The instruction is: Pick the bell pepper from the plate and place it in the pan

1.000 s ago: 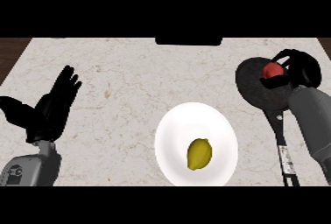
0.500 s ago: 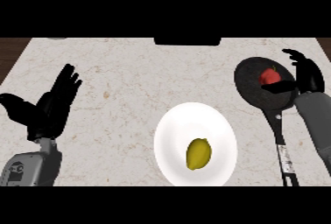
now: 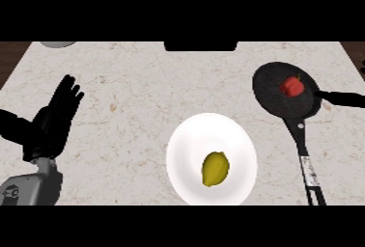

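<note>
A red bell pepper lies inside the black pan at the right of the counter, with nothing touching it. The pan's long handle runs toward the lower edge. Only straight fingers of my right hand show, at the right edge beside the pan's rim and apart from the pepper. The white plate sits low in the middle and holds a yellow-green fruit. At the left my left hand rests open, fingers up.
A grey rounded object peeks in at the counter's far left edge. A black block stands at the far middle edge. Dark wood shows beyond the counter's top corners.
My right hand has let go of the bell pepper, which now lies in the pan, and has drawn back to the right edge. The left hand has not moved.
</note>
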